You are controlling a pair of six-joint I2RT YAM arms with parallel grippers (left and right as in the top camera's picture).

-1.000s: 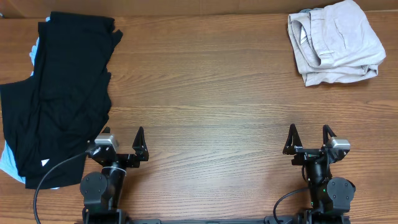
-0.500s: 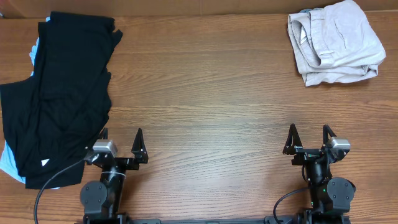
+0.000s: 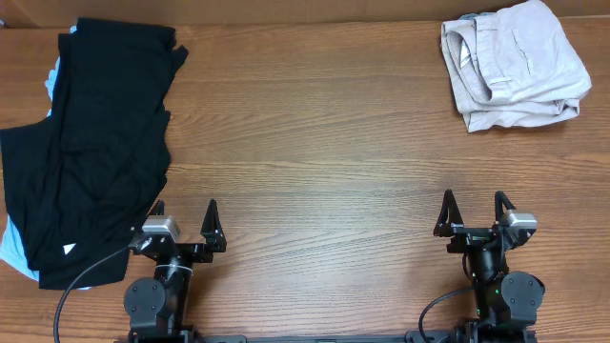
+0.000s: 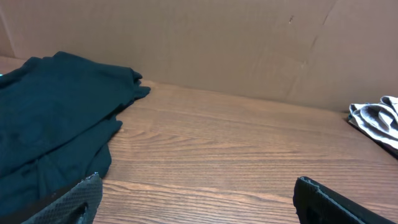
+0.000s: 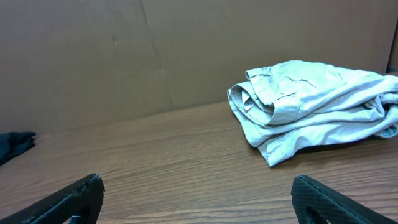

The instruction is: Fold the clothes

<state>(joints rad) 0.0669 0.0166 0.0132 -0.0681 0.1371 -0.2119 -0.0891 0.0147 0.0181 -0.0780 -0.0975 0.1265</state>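
Folded pale beige khaki shorts (image 3: pixel 513 65) lie at the table's far right; they also show in the right wrist view (image 5: pixel 314 104) and at the edge of the left wrist view (image 4: pixel 377 122). A pile of black garments (image 3: pixel 91 143) lies at the left, over a pale blue piece (image 3: pixel 11 250), and shows in the left wrist view (image 4: pixel 53 118). My left gripper (image 3: pixel 183 214) is open and empty at the near edge, its left finger beside the black pile. My right gripper (image 3: pixel 474 208) is open and empty at the near right, far from the khaki shorts.
A brown cardboard wall (image 4: pixel 205 43) stands along the table's far edge. The wooden table (image 3: pixel 315 143) stretches bare between the two clothes piles.
My left gripper has turned slightly and settled back a little toward the near edge. The right arm and the clothes have not moved.
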